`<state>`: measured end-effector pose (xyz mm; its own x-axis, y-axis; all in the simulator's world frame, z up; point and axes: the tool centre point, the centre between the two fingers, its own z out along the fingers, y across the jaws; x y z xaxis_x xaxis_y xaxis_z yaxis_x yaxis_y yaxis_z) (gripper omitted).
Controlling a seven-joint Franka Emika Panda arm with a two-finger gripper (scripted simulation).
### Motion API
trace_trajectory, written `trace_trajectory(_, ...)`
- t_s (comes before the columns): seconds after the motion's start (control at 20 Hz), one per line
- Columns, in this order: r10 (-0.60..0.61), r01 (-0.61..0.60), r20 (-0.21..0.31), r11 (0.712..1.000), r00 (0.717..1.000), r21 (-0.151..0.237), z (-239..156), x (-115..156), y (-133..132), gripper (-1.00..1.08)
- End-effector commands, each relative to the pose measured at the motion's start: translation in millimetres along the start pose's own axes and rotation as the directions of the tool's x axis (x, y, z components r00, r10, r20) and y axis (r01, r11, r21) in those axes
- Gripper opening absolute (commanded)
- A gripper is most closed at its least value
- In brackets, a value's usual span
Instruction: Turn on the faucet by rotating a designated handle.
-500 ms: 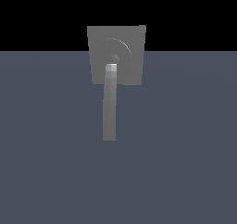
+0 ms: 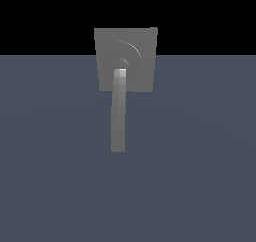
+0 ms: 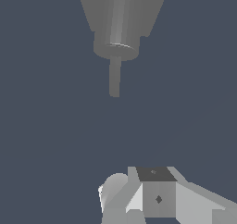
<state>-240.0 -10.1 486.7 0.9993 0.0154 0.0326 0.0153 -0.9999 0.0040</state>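
The faucet point(image 2: 140, 81) is a grey, square plate with round rings on it, and the handle point(image 2: 118, 116) is the long thin bar that sticks out from its middle. The bar is longer than the plate is wide. It looks hard and stiff, like metal, so I think it will not bend or squash when you push it. It looks smooth too, so your jaws might slip along it. I would guess it does not lift off at all. It only swings around the middle of the plate, like the hand of a clock. The best place to take hold is near the free end of the bar, far from the plate, because a push out there should turn it more easily. A push right next to the middle would likely be much harder work. In the wrist view the faucet point(image 3: 115, 19) sits straight out in front of your jaws and well apart from them, with only bare worktop point(image 3: 51, 135) in between. Your jaws touch nothing and hold nothing. Only a white and grey bit of them shows at the edge of the wrist view, so you cannot tell if they are apart or together.
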Motion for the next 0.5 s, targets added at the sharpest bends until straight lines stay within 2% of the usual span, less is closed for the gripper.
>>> trace_trajectory(0.0,0.003,-0.003,-0.005,1.000,1.000,0.006,-2.1,1.0,0.4,-1.00)
trace_trajectory(0.25,-0.009,0.009,-0.008,1.000,1.000,-0.011,-2.2,0.9,0.4,-1.00)
trace_trajectory(0.45,-0.047,0.046,-0.022,0.997,0.999,-0.060,-5.2,1.5,0.9,-1.00)
